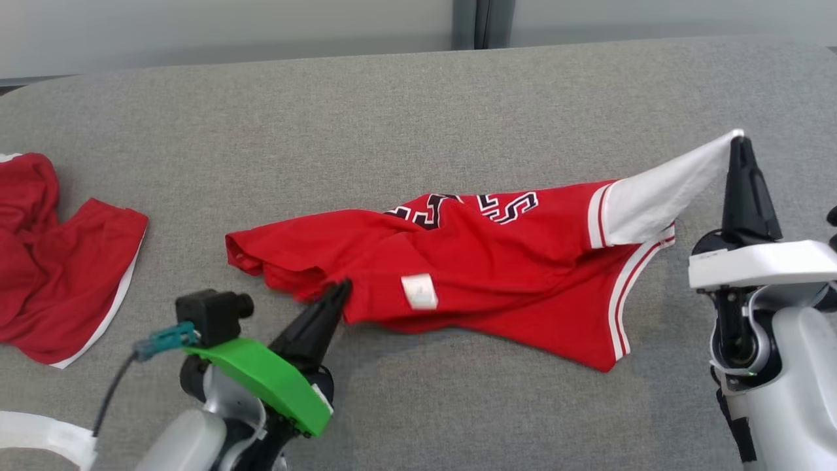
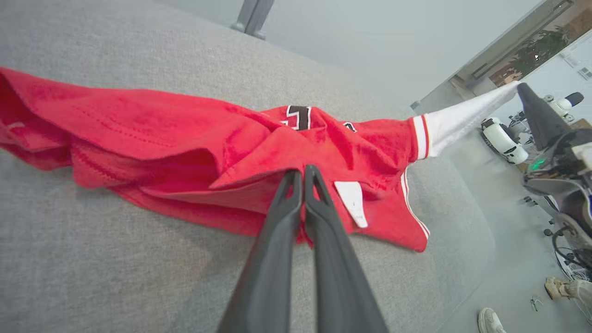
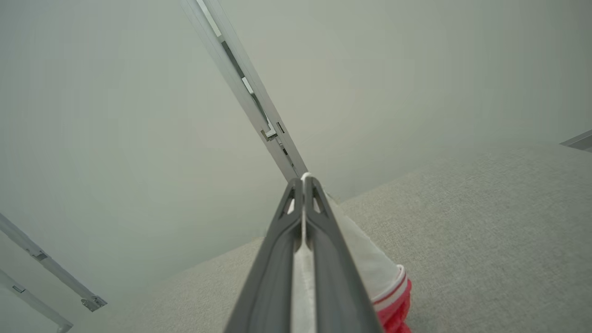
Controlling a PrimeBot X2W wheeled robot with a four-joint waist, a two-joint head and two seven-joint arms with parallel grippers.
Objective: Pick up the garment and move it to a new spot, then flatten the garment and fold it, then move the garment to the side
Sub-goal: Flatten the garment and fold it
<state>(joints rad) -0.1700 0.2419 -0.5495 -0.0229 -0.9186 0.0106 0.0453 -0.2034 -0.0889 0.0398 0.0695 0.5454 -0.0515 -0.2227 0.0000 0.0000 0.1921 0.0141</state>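
The red jersey (image 1: 497, 261) is lying crumpled across the middle of the grey table (image 1: 392, 118), running from left to right. Black and white lettering (image 1: 477, 206) is showing on its far part, partly buried in folds, and a white label (image 1: 419, 291) is facing up near its front edge. White stripes are edging its right-hand openings.

The left gripper (image 1: 340, 291) is reaching in from the table's near side, tilted up and to the right. Its two fingers are pressed together on the jersey's front edge, just left of the label. In the left wrist view a strip of red cloth is showing between the fingers (image 2: 277, 222), and a red fold is lying over their tips, so the claw is gripping the jersey.

The right gripper (image 1: 737, 140) is held about level over the table's right end. Its fingers are clamped together on the tip of the jersey's white sleeve (image 1: 660, 190). The sleeve is stretching taut, up off the table and away from the red body. In the right wrist view, white cloth is running between the closed fingers (image 3: 277, 240) and poking out past their tips.

A second red garment (image 1: 59, 261) with a white edge is lying bunched at the table's left end, well apart from the jersey.
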